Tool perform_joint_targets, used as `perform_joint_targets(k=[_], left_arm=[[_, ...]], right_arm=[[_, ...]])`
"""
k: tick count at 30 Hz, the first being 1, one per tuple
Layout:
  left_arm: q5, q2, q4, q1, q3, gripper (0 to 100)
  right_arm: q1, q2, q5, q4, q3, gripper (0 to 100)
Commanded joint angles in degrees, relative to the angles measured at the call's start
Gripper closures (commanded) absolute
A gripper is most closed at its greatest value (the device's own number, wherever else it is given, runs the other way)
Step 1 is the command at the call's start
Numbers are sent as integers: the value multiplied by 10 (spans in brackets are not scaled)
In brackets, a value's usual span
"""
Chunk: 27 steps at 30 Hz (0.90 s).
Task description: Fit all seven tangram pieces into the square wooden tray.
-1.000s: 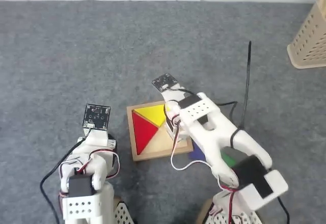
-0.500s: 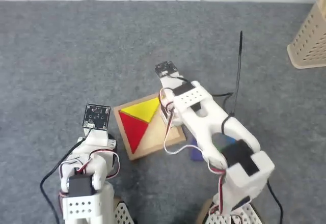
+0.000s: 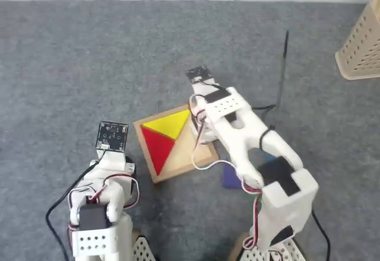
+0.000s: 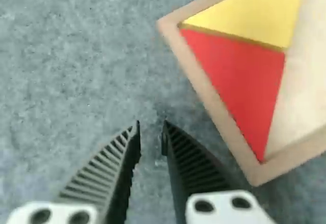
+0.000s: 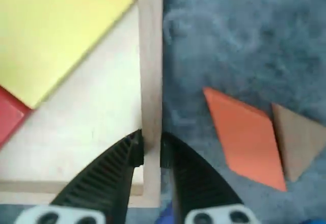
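The square wooden tray (image 3: pixel 144 153) lies turned at an angle on the grey carpet, holding a yellow triangle (image 3: pixel 169 124) and a red triangle (image 3: pixel 157 145). My right gripper (image 5: pixel 151 145) is shut on the tray's rim (image 5: pixel 152 56), one finger inside and one outside. An orange parallelogram (image 5: pixel 244 137) and a brown triangle (image 5: pixel 298 140) lie on the carpet just beyond that rim. A blue piece (image 3: pixel 230 175) lies beside the right arm. My left gripper (image 4: pixel 151 130) hangs over bare carpet beside the tray's corner (image 4: pixel 204 91), slightly open and empty.
A beige perforated container (image 3: pixel 362 41) stands at the far right edge. A thin black rod (image 3: pixel 284 65) rises behind the right arm. The left arm (image 3: pixel 104 196) stays folded near the front. Open carpet stretches to the far left.
The right arm has dragged the tray by its rim, turning it from roughly square-on to an angle. The left arm has not moved.
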Motion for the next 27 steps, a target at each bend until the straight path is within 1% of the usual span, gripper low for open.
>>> perform_joint_targets(k=[1, 4, 7, 15, 17, 20, 22, 24, 27], left_arm=[[4, -13, 0, 1, -5, 929], [4, -13, 0, 1, -5, 929], [4, -13, 0, 1, -5, 929], [4, -13, 0, 1, -5, 929], [4, -13, 0, 1, -5, 929], [4, -13, 0, 1, -5, 929], [4, -13, 0, 1, -5, 929], [4, -13, 0, 1, -5, 929], [4, -13, 0, 1, -5, 929]], right_arm=[[35, -101, 21, -33, 78, 992], [50, -152, 37, -59, 147, 992], [57, -181, 56, -64, 190, 991], [66, -183, 72, -75, 219, 983], [64, -187, 73, -69, 212, 938], [67, -221, 74, -25, 191, 833], [67, -257, 76, 7, 180, 781], [67, -298, 96, 33, 178, 760], [71, -347, 133, 62, 183, 760]])
